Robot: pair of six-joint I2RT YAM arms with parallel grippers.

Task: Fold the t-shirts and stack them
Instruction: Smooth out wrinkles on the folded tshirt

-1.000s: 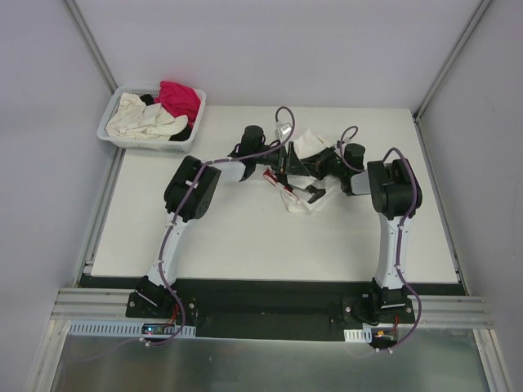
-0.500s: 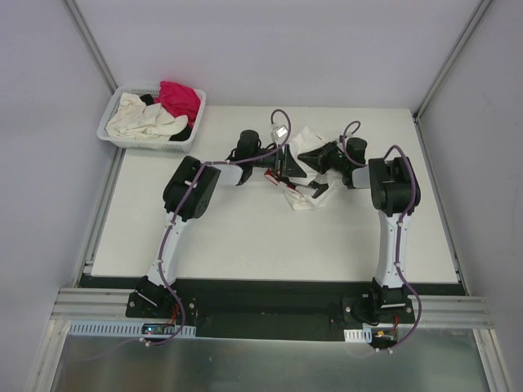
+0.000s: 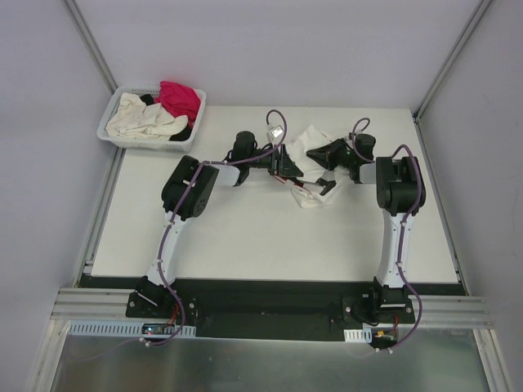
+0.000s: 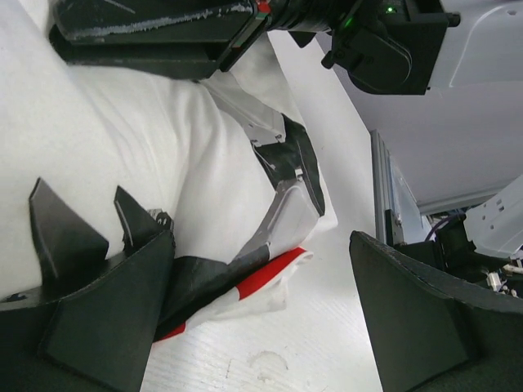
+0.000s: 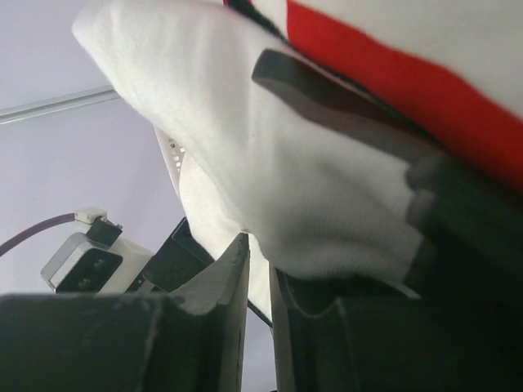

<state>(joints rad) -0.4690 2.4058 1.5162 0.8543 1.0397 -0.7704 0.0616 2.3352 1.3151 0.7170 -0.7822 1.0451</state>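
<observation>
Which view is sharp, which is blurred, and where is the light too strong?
Top external view: sharp, evenly lit, soft shadows. Left wrist view: the white t-shirt with red print is almost washed out; the left hand is dark, soft-edged. Right wrist view: the shirt is too near the lens and blurred, like the right hand.

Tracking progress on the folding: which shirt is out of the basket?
The white shirt with red print, out on the table. The cream shirt, magenta shirt and black shirt sit bunched in the basket.
</observation>
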